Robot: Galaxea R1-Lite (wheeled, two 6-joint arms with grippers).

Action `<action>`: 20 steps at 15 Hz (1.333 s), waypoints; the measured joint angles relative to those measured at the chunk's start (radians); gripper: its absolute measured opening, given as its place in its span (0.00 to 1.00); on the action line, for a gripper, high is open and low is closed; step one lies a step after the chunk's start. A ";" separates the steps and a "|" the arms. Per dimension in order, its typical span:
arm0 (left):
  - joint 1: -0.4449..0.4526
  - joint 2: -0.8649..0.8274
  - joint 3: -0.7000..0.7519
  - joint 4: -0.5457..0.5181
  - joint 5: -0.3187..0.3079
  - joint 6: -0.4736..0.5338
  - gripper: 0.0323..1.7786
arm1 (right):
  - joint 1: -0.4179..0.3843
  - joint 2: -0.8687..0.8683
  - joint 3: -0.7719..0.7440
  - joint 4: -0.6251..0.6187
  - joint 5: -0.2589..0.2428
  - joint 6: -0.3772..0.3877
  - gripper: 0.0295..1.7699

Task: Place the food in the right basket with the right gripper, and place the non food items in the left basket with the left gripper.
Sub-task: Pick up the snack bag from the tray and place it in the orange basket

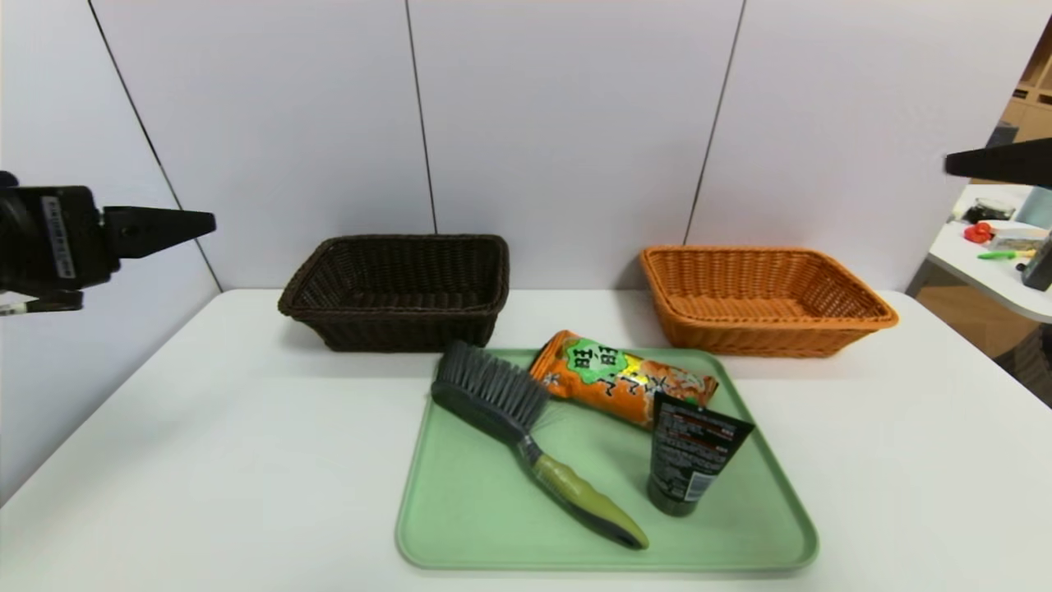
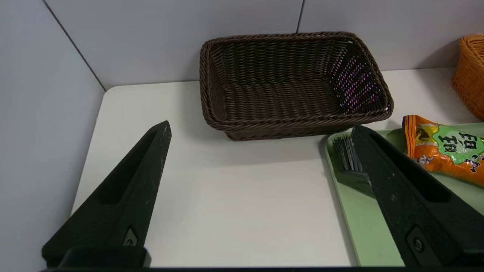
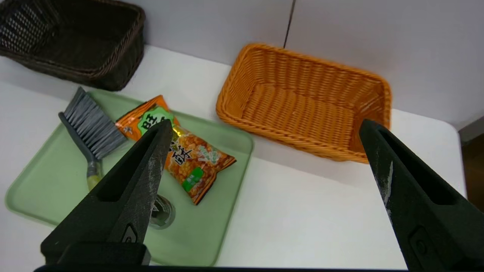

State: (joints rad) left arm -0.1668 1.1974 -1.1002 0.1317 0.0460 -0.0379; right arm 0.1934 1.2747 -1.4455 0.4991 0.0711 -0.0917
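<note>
Snack Bag, Brush and Tube Lie on Green Tray, Both Pincers Wide

The snack bag (image 1: pixel 620 378) is long and orange, with shiny skin, a green patch near one end and crimped ends. It rests on the green tray (image 1: pixel 460 510), at the tray's far side, on the white tabletop (image 1: pixel 246 460). On the patch stand black Chinese characters, the one 旺, and more black characters follow along the bag. Its long axis goes slantwise: the patch end points to the far left, the other end to the near right.

The brush (image 1: pixel 534 448) has grey bristles and a handle of olive-green and dark grey. Its bristle head points to the far left, at the tray's edge, and the handle comes to the near right.

The black tube (image 1: pixel 692 452) stands on its cap near the bag, its wide end up. It carries small print in white and red, too small for reading, and a white barcode.

The dark brown basket (image 1: pixel 399 308) is behind the tray on the left, the orange wicker basket (image 1: pixel 764 329) behind it on the right.

The left pincer (image 2: pixel 261 126) is wide and holds nothing, at the left side above the tabletop. The right pincer (image 3: pixel 264 122) is also wide and without any thing, at the right side.
</note>
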 joint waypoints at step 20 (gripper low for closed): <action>-0.070 0.118 0.021 0.001 0.043 -0.014 0.95 | 0.364 0.611 -0.288 0.130 -0.078 -0.126 0.96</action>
State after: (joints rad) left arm -0.2366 1.3157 -1.0789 0.1328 0.0894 -0.0519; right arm 0.5574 1.8857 -1.7334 0.6287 -0.0070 -0.2174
